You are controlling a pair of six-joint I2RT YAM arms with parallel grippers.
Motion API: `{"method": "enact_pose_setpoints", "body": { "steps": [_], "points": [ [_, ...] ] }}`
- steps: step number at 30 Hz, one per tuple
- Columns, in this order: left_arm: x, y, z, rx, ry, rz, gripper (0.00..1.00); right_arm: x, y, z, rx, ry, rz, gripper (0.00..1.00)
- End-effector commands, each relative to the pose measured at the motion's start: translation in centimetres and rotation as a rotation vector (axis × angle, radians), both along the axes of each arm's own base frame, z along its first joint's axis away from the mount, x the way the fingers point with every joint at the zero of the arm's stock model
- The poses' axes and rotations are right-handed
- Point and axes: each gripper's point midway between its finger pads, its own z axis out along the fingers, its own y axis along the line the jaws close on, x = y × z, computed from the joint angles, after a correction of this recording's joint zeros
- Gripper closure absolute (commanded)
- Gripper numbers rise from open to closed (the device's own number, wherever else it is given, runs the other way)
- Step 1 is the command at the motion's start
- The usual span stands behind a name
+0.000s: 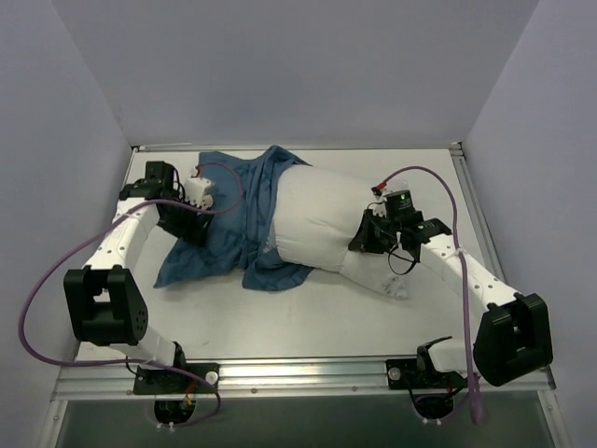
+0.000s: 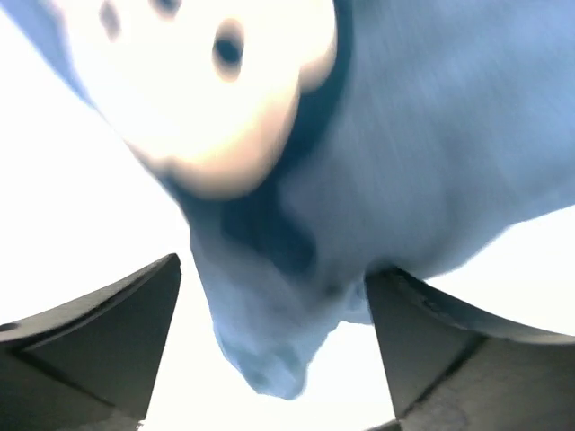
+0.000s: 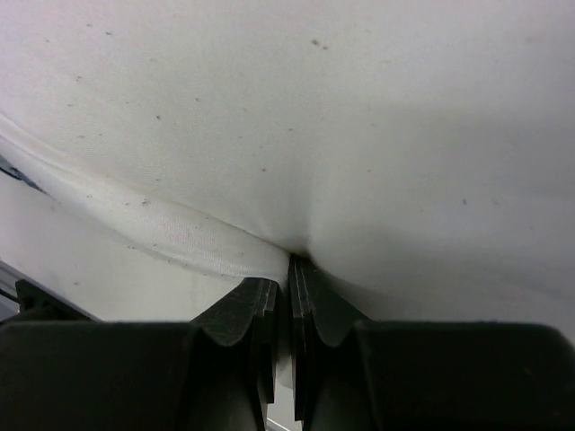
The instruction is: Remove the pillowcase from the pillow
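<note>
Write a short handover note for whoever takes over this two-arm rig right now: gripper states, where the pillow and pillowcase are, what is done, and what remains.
Left gripper: open. A fold of the pillowcase hangs between its fingers, not pinched.
Right gripper: shut on the pillow, pinching its edge seam.
Positions: the pillow lies mid-table, mostly bare. The pillowcase is bunched at its left end and spread toward the left arm.
Done: most of the case is off.
Left: the pillow's left end appears to be inside the case. Probably close the left gripper on the fabric and pull it clear.
</note>
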Motion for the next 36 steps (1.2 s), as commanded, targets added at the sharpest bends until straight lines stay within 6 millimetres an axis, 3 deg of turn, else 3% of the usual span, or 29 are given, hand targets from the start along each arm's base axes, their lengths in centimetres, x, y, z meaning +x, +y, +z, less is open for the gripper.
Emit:
{"method": "enact_pose_setpoints", "body": {
  "steps": [1, 3, 4, 5, 7, 10, 13, 18, 23, 24, 25, 27, 28, 30, 33, 34, 36],
  "points": [
    [5.6, -1.4, 3.9, -0.067, -0.182, -0.005, 0.06, 0.7, -1.7, -1.2, -0.039, 0.031, -0.058, 1.0],
    [4.6, -1.4, 4.0, -0.072, -0.163, -0.068, 0.01, 0.9, -2.2, -1.6, -0.05, 0.042, -0.056, 1.0],
    [3.1, -1.4, 3.8, -0.071, -0.141, -0.092, 0.06, 1.0, -2.3, -1.7, -0.05, 0.042, -0.057, 1.0],
    [2.5, 0.1, 3.4, -0.049, -0.137, -0.104, 0.06, 1.4, -2.7, -1.7, -0.049, 0.042, -0.07, 1.0],
    [-0.3, 1.2, 2.0, -0.022, -0.08, -0.135, 0.06, 1.6, -2.9, -1.9, -0.051, 0.047, -0.064, 1.0],
    [-2.7, 3.2, 0.0, 0.051, -0.04, -0.173, 0.06, 1.9, -3.0, -2.0, -0.051, 0.046, -0.061, 1.0],
    [-1.5, 5.1, -0.9, 0.148, -0.097, -0.134, 0.06, 2.0, -3.0, -2.4, -0.052, 0.054, -0.058, 1.0],
    [1.4, 4.3, -1.0, 0.094, -0.161, -0.094, 0.06, 1.9, -3.1, -2.7, -0.054, 0.059, -0.061, 1.0],
    [3.2, 4.4, -4.9, 0.074, -0.118, -0.038, 0.06, 2.1, -3.5, -2.6, -0.054, 0.055, -0.074, 1.0],
    [3.5, 4.5, -5.5, 0.076, -0.121, -0.028, 0.0, 2.1, -3.6, -2.7, -0.058, 0.057, -0.079, 1.0],
    [3.4, 4.5, -6.3, 0.074, -0.099, -0.022, 0.16, 2.3, -3.9, -2.7, -0.061, 0.054, -0.088, 1.0],
    [3.9, 4.7, -6.5, 0.07, -0.105, 0.011, 0.59, 2.5, -4.5, -2.8, -0.067, 0.055, -0.104, 1.0],
    [4.2, 5.0, -6.2, 0.074, -0.118, 0.034, 0.97, 2.6, -4.8, -3.0, -0.07, 0.061, -0.113, 1.0],
    [4.9, 6.0, -4.8, 0.07, -0.162, 0.104, 0.98, 2.8, -5.9, -3.4, -0.07, 0.069, -0.15, 1.0],
    [6.4, 8.9, -0.3, 0.085, -0.297, 0.232, 0.98, 3.1, -7.6, -3.8, -0.076, 0.072, -0.208, 1.0],
    [7.2, 10.0, 2.7, 0.095, -0.374, 0.263, 0.98, 3.0, -8.2, -3.9, -0.087, 0.073, -0.228, 1.0],
    [7.2, 13.0, 5.5, 0.111, -0.437, 0.345, 0.98, 3.2, -9.9, -3.7, -0.085, 0.061, -0.279, 1.0]
  ]
}}
